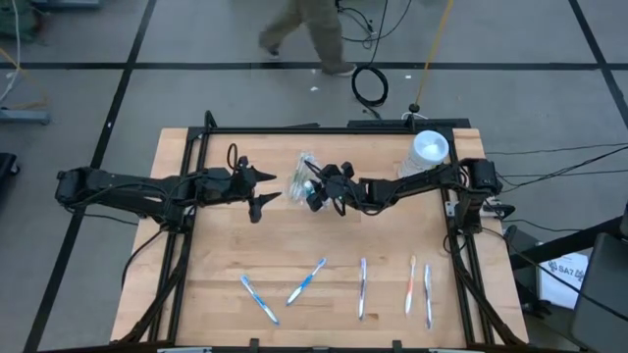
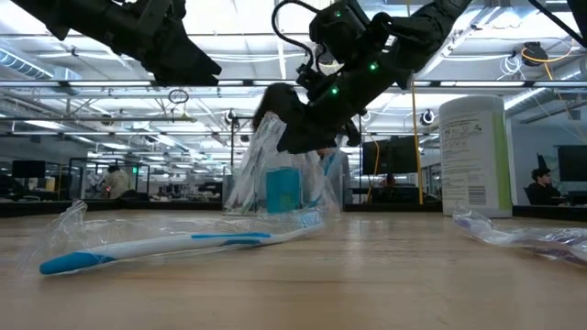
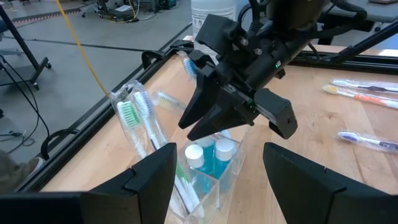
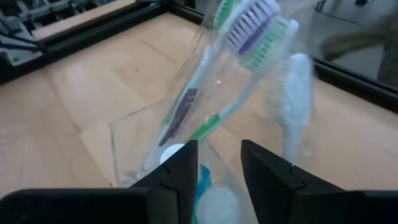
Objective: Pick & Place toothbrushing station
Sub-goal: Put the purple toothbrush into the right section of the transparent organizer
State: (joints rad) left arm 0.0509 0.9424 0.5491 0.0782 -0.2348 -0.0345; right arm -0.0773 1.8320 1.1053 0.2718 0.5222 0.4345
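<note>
Wooden table [image 1: 226, 265] holds a clear container [image 1: 303, 176] near its far middle; right gripper [image 1: 316, 192] straddles its rim, fingers narrow; left gripper [image 1: 267, 186], wide, hovers beside it.

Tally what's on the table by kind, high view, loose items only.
Loose toothbrushes along the near edge: 5 (first at, last at)
Clear toothbrushing station, brushes standing in it: 1
White canister: 1
Total: 7
The brushes inside the station overlap too much to count.
</note>
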